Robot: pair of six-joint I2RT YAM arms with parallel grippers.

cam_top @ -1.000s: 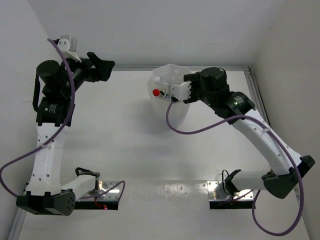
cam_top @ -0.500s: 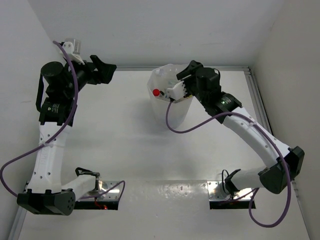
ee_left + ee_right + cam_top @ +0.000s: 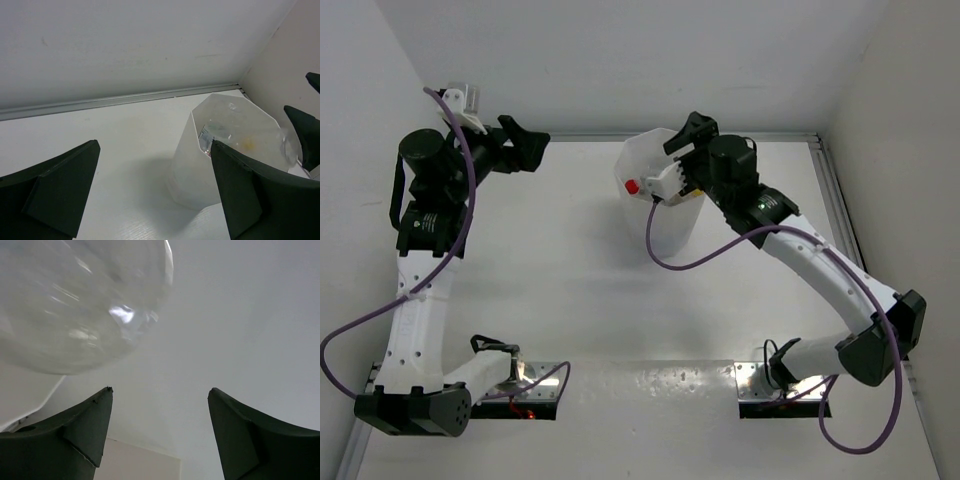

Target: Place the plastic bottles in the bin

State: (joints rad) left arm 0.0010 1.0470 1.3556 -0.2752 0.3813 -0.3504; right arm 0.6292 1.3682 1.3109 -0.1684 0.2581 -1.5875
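Clear plastic bottles (image 3: 222,132) heaped inside the bin (image 3: 660,215), glinting dimly through its wall, one red cap (image 3: 632,186) pressed against the left side. Tall, white, translucent, faceted, narrowing toward the base; stands upright on the matte white bench (image 3: 550,280), close to the back wall. Right fingers (image 3: 692,128), black and wedge-shaped, hang over the far rim, spread wide, holding nothing. Left fingers (image 3: 55,195) likewise spread wide and bare, well off to the bin's left, aimed at it.

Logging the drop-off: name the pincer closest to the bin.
The right pincer, open at the bin's far rim. The left pincer, also open, hangs well apart, off to the left.
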